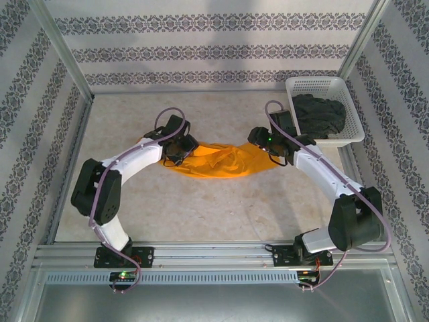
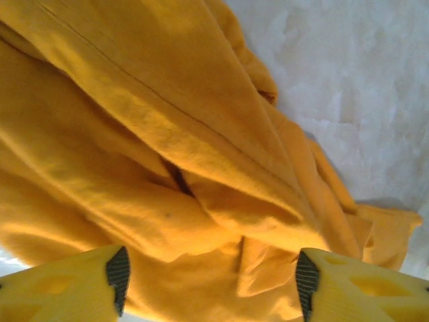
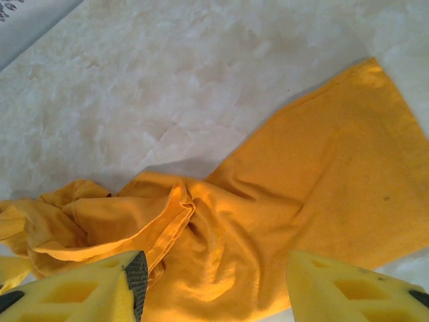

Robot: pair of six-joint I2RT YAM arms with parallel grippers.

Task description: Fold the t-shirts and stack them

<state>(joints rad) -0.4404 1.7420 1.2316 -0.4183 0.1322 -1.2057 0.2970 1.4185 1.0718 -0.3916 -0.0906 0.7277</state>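
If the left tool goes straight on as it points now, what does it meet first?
Probably the orange shirt, bunched directly ahead of the open left tool; depth is unclear.

Arms bowed inward, left end effector (image 2: 211,276) spread wide, right end effector (image 3: 216,280) too (downturned)

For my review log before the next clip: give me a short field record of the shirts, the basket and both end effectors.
orange shirt: crumpled, unfolded, stretched across the middle of the table
grey shirt: bunched inside the basket, far right
stack: not started
left end effector: open, over the orange shirt's left end
right end effector: open, over its right end
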